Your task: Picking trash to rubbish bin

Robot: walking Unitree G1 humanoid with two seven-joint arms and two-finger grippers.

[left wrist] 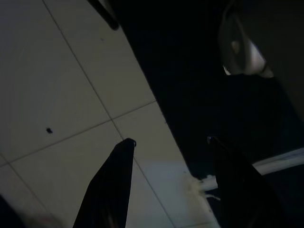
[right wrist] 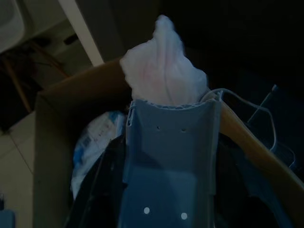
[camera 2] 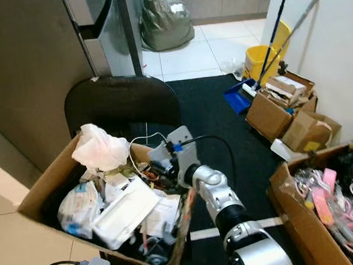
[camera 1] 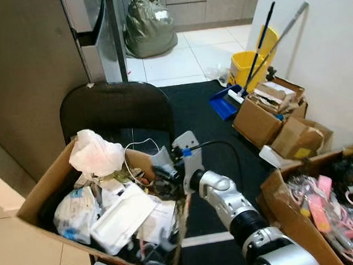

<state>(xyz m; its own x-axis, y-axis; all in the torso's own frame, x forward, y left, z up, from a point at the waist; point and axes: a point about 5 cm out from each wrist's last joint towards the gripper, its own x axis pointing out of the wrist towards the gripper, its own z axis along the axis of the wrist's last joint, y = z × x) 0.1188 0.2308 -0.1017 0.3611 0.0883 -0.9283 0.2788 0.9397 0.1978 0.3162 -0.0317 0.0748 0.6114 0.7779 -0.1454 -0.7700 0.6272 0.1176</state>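
Your right gripper (camera 1: pixel 164 170) hangs over the right edge of the cardboard box (camera 1: pixel 44 184), clamped on a grey-blue plastic channel piece (right wrist: pixel 171 161) that points toward the white plastic bag (camera 1: pixel 94 153) at the box's far rim. The box is packed with rubbish (wrapped packets, a white foam tray (camera 1: pixel 123 217), loose wires) and sits just before a black chair (camera 1: pixel 115 107). Your left gripper (left wrist: pixel 171 183) hangs over the tiled floor (left wrist: pixel 57 95) beside the box, fingers spread and holding nothing.
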